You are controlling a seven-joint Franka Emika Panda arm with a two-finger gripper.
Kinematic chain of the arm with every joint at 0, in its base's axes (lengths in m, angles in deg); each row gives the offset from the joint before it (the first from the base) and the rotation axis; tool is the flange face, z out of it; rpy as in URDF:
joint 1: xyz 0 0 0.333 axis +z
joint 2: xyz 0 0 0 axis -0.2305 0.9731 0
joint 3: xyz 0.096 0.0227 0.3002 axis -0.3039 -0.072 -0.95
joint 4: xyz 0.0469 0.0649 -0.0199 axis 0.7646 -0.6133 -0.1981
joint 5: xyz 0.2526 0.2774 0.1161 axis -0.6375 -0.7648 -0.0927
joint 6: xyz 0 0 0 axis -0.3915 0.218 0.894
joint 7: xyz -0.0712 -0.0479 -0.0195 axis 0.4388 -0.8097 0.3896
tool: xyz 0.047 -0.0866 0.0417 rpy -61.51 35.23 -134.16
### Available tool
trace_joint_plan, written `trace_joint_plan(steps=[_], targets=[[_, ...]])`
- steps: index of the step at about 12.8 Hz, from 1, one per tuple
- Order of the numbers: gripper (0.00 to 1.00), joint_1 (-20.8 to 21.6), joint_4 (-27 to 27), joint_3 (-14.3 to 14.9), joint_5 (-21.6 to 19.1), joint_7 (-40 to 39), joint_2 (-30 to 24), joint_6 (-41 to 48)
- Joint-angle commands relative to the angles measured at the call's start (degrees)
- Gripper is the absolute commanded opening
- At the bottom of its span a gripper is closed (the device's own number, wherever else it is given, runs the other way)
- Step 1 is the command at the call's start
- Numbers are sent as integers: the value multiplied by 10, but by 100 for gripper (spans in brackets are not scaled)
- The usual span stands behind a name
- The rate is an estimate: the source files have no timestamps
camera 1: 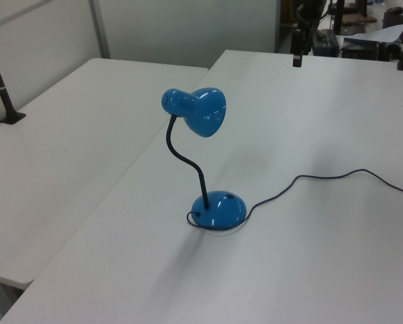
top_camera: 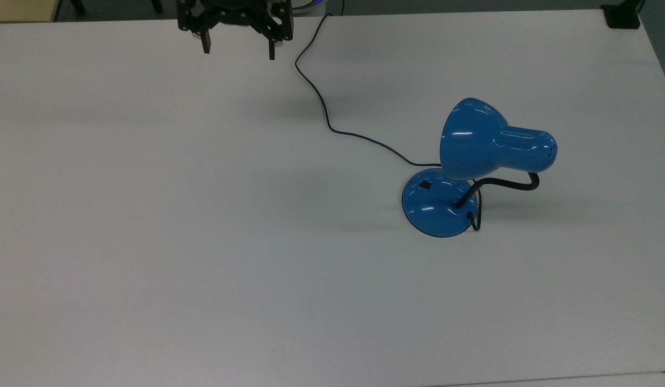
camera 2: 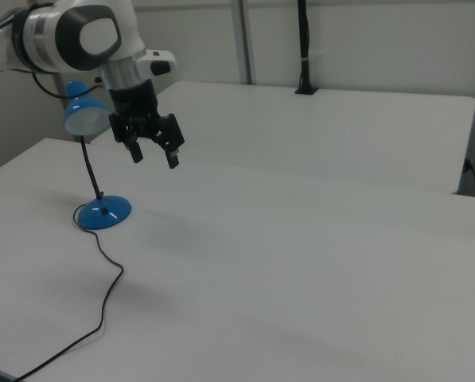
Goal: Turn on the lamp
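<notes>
On the white desk [top_camera: 203, 242], toward the top view's right, stands the glossy blue gooseneck lamp [top_camera: 493, 141], unlit; the black claw [top_camera: 238, 51] hangs released, well apart toward the top view's upper left, its switch [top_camera: 425, 184] facing it.

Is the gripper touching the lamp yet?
Apart. In the top view the open gripper hangs at the table's far edge, with a wide stretch of bare table between it and the lamp.

White rounded arm [camera 2: 70, 36] with grey joint, black gripper [camera 2: 153, 157], two slim black fingers [top_camera: 205, 43]
</notes>
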Motion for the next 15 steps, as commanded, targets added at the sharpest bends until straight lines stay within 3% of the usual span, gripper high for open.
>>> trace_joint_plan(steps=[1, 10, 11, 12, 13, 15], targets=[[100, 3, 1, 3, 3, 6, -6, 18], [100, 3, 1, 2, 3, 0, -4, 17], [91, 3, 0, 2, 3, -4, -4, 17], [75, 4, -1, 2, 3, -12, -4, 14], [50, 3, -1, 2, 3, -26, -2, 12], [13, 4, -1, 2, 3, -42, -1, 15]])
